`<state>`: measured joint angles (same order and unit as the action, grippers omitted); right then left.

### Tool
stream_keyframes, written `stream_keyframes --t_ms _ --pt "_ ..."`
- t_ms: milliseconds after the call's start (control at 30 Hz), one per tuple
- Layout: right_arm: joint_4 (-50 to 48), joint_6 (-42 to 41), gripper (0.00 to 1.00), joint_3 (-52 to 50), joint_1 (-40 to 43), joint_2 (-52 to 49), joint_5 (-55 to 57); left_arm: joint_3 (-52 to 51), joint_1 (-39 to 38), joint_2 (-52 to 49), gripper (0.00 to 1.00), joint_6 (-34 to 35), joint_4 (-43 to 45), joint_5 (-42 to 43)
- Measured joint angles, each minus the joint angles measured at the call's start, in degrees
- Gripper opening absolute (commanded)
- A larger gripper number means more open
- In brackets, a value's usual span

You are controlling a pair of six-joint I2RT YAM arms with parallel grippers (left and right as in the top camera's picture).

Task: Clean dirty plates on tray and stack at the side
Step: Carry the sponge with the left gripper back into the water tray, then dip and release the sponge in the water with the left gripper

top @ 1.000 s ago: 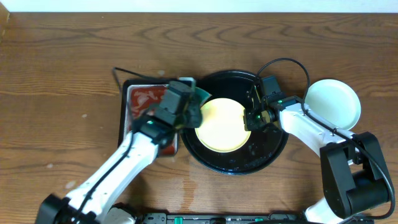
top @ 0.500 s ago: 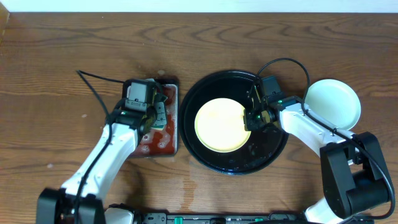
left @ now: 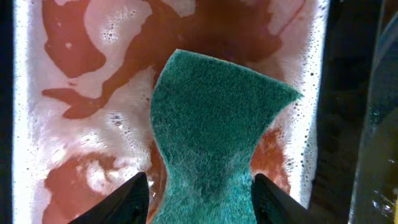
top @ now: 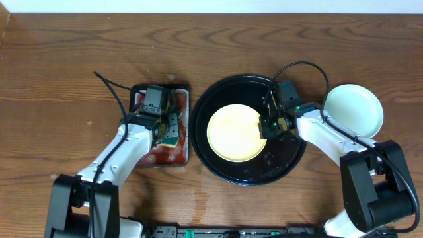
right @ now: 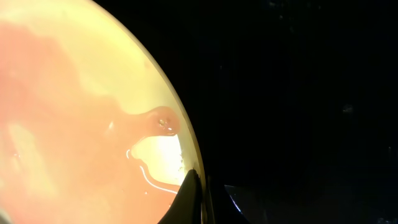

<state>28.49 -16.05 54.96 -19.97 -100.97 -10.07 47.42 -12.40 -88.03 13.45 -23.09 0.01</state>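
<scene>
1. Left pincer [left: 199,186] has swung off the big tray [top: 251,173] to the small tray [top: 189,142] of reddish water. It's now wide, w/ the green sponge [left: 211,124] lying loose btwn its fingers.
2. Right pincer [right: 198,193] is nipped shut on the rim of the yellow plate [top: 231,132], which sits smeared mid big tray.
3. Step: wetting sponge. Next, prob.: re-grip, back to scrub.

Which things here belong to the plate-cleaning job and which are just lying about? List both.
Job: yellow plate, smeared red, on the black tray; right gripper shut at its rim; green sponge at the left gripper, in the small tray of reddish suds; pale plate set beside the black tray.
Lying about: only the wooden table and the arms' black cables.
</scene>
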Motion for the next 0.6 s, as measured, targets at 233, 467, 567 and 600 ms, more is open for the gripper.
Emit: stream_keyframes --t_ms 233,467,567,600 --pt "0.0 0.0 0.01 0.0 0.0 0.0 0.0 0.0 0.0 5.3 0.61 0.6 -6.6 0.0" --pt "0.0 0.0 0.01 0.0 0.0 0.0 0.0 -1.7 0.0 3.4 0.62 1.6 -6.7 0.3" --pt "0.0 0.0 0.01 0.0 0.0 0.0 0.0 -3.1 0.0 1.0 0.54 1.7 -4.9 1.9" --pt "0.0 0.0 0.01 0.0 0.0 0.0 0.0 -3.2 0.0 0.2 0.49 1.7 -4.3 2.6"
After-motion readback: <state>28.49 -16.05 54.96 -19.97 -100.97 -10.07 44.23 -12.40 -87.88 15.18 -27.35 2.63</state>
